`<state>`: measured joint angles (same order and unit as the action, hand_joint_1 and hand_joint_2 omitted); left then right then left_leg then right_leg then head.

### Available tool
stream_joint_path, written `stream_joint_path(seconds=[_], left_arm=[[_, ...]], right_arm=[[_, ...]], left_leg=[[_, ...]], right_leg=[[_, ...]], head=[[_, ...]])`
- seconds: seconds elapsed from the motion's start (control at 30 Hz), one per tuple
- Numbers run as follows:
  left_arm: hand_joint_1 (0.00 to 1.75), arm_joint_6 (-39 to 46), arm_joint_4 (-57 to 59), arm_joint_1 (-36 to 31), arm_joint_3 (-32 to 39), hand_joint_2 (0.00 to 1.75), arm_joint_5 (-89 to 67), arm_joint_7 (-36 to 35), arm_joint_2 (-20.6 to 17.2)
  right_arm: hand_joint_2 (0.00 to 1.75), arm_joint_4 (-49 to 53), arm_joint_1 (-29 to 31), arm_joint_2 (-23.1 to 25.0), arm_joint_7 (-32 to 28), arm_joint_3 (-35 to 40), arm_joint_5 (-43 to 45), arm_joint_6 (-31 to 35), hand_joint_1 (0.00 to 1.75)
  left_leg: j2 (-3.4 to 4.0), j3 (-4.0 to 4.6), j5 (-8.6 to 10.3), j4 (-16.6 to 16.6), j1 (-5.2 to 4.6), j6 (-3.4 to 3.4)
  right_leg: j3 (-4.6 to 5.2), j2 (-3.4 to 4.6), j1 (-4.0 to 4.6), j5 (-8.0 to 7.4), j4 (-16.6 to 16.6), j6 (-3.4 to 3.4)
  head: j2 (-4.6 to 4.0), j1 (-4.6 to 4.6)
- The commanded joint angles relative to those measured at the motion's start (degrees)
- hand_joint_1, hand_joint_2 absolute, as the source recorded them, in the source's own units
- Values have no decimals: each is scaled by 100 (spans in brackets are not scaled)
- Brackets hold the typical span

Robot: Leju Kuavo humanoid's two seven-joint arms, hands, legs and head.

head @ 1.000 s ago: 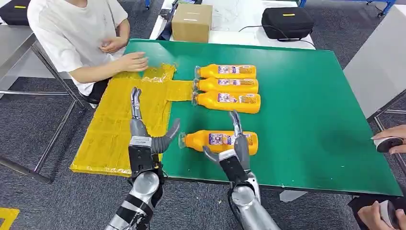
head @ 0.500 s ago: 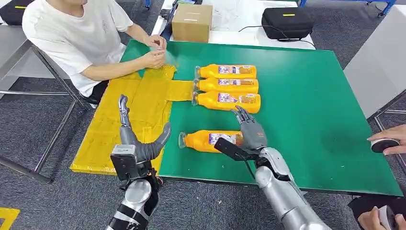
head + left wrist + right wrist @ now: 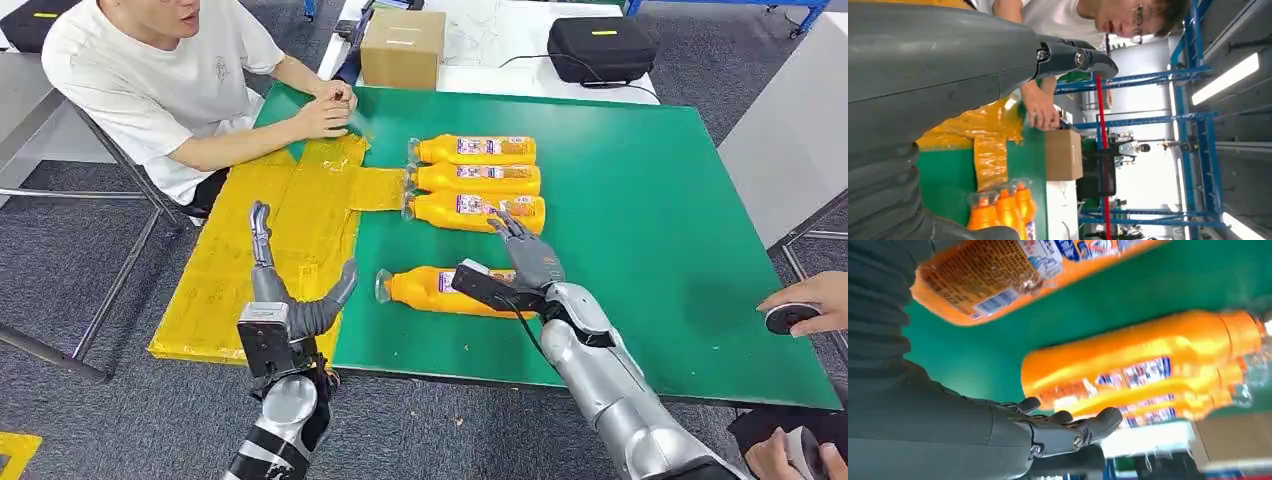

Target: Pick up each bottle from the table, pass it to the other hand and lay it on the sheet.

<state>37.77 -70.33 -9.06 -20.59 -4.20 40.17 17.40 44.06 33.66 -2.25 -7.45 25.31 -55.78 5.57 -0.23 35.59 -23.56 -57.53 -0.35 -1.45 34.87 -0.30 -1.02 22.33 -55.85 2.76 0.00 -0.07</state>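
**A:** Right arm has swung further in over the last second: the right hand [image 3: 527, 262] now sits over the label end of the near orange plastic juice bottle [image 3: 440, 290], which lies on its side on the green table [image 3: 660, 230], cap toward the sheet.

**B:** Has it got hold?

**A:** Not that I can see. Fingers are stretched out in the air past the bottle, thumb on the near side, spread wide rather than wrapped. The right wrist view shows the fingers [image 3: 1068, 427] extended with green table beyond them.

**B:** What could go wrong?

**A:** A round bottle lying flat: if the fingers press before the thumb gets under, I'd judge it rolls away, toward the row of three orange bottles [image 3: 475, 180] just behind.

**B:** And the left?

**A:** The left hand [image 3: 290, 300] waits wide open above the crinkled yellow plastic sheet [image 3: 250, 270], holding nothing, thumb pointing at the bottle's cap.

**B:** Anything else around?

**A:** A person in a white T-shirt [image 3: 160, 80] has both hands on the sheet's far corner. Another person's hand [image 3: 800, 300] rests at the table's right edge. A cardboard box [image 3: 402, 47] and a black case [image 3: 600, 45] sit beyond.
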Motion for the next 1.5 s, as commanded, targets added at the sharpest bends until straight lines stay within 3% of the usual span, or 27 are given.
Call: stream_joint_path(seconds=[0.03,0.73,0.77,0.8,0.83,1.3,1.5], left_arm=[[0,-62,737,-253,50,175,-122,-17,-37],[0,-24,1100,-337,112,175,-308,-17,-21],[0,-19,1098,-332,103,175,-330,-17,-19],[0,-40,1105,-334,113,175,-311,-17,-12],[0,-50,1119,-332,119,175,-302,-17,-9],[0,-85,1190,-404,165,175,-234,-17,-6],[0,-71,1103,-402,246,175,-149,-17,-37]], right_arm=[[175,-1023,159,58,-154,196,275,-361,0],[175,-1501,399,31,61,529,343,-612,0],[175,-1513,394,24,73,529,355,-628,7],[175,-1535,385,21,92,515,382,-645,141],[175,-1557,372,8,92,525,380,-655,175],[175,-1878,214,57,70,435,649,-766,175],[175,-1844,46,144,-220,138,1061,-629,175]], left_leg=[[1,-28,-5,7,6,7],[7,-21,-1,1,5,7],[10,-28,-6,0,8,9],[7,-20,0,3,4,5],[7,-28,-5,1,8,9],[1,-25,3,5,5,4],[-6,-47,-6,5,14,12]], right_leg=[[-29,2,6,3,8,-7],[-18,6,6,-4,2,-2],[-25,9,8,-1,2,-5],[-14,7,5,-7,2,-1],[-23,7,8,-2,2,-5],[-22,-2,5,-6,6,1],[-47,-8,15,3,10,-9]], head=[[0,2],[0,2],[0,0],[0,2],[0,0],[0,2],[0,0]])
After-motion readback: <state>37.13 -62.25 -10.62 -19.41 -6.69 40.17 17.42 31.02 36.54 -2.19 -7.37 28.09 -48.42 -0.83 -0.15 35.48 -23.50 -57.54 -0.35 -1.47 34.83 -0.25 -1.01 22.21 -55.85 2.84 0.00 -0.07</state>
